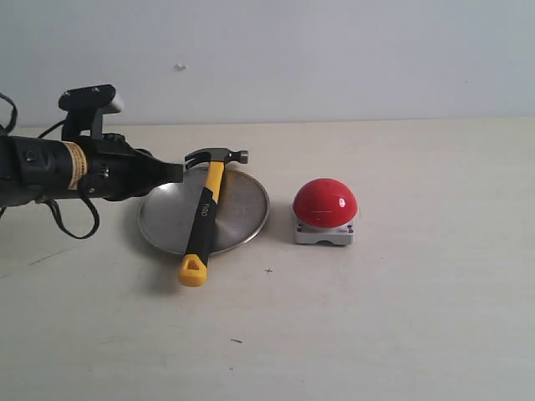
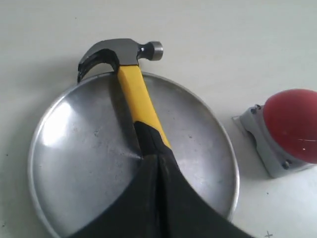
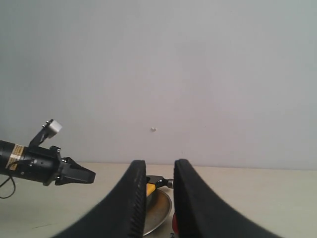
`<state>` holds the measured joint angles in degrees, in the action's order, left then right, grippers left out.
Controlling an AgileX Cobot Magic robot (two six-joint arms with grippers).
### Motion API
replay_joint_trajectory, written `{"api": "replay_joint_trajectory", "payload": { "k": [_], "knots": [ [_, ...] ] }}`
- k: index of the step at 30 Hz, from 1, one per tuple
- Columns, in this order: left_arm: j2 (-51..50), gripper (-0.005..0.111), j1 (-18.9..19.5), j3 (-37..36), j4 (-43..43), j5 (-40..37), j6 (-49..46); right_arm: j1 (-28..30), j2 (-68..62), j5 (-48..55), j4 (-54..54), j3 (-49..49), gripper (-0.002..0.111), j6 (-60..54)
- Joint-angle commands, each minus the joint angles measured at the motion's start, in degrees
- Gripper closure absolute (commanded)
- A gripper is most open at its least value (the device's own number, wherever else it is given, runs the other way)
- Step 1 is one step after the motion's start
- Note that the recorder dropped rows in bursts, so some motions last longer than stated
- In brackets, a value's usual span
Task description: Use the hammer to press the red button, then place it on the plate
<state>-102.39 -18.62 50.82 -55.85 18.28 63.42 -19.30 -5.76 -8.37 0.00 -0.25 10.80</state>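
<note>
The hammer (image 1: 205, 209) lies across the plate (image 1: 242, 209), its dark head over the far rim and its looped yellow end on the table in front of the near rim. The red button (image 1: 324, 202) stands just right of the plate. My left gripper (image 1: 175, 172) hovers at the plate's left edge, shut, with nothing between its fingers. In the left wrist view the closed gripper (image 2: 157, 156) is seen over the hammer (image 2: 141, 99), the plate (image 2: 74, 148) and the button (image 2: 292, 124). My right gripper (image 3: 159, 166) is mostly shut and empty, looking level at the plate (image 3: 158, 208) from a distance.
The pale tabletop (image 1: 401, 317) spreads in front of and to the right of the button. A plain wall (image 1: 334, 50) closes off the back. Black cables (image 1: 71, 221) hang under the left arm.
</note>
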Motion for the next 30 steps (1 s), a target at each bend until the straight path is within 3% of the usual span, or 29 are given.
{"api": "replay_joint_trajectory", "payload": {
  "k": [1,6,11,16,24,30],
  "knots": [
    [6.73,0.107,0.08,-3.56,2.48,0.03,-3.87,-0.02,0.44,0.08,0.00,0.25,0.087,-0.19],
    [14.96,0.107,-0.14,-10.39,4.88,5.08,-8.07,-0.02,0.44,0.08,0.00,0.25,0.087,-0.19],
    [23.24,0.107,-0.14,-18.88,15.63,8.51,-19.14,-0.02,0.44,0.08,0.00,0.25,0.087,-0.19],
    [35.34,0.107,-0.14,-27.06,33.23,8.46,-36.01,-0.02,0.44,0.08,0.00,0.25,0.087,-0.19],
    [49.34,0.107,-0.14,-32.29,44.00,3.69,-45.49,-0.02,0.44,0.08,0.00,0.25,0.087,-0.19],
    [65.34,0.107,6.34,-42.14,46.31,3.81,-45.25,-0.02,0.44,0.08,0.00,0.25,0.087,-0.19]
  ]
}}
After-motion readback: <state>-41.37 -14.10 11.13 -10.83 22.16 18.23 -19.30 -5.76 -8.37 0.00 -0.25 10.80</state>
